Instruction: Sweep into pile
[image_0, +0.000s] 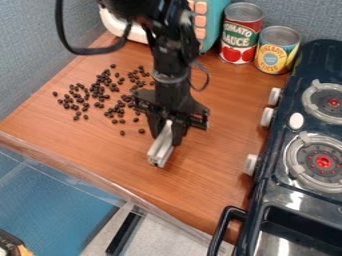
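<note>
The black gripper (168, 131) hangs over the middle of the wooden counter, shut on a pale grey bar-shaped sweeping tool (160, 149) that slants down toward the counter's front edge. Dark beans (97, 92) lie scattered on the counter to the left of the gripper, densest at the centre left, with a few strays closer to the tool. The arm partly covers the right side of the scatter, so any beans behind it are hidden.
A toy stove (294, 165) with knobs and a black handle runs down the right side. Two cans, a red one (241, 35) and a yellow one (276, 50), stand at the back beside a teal toy appliance (215, 20). The counter (194, 185) ends at a front edge.
</note>
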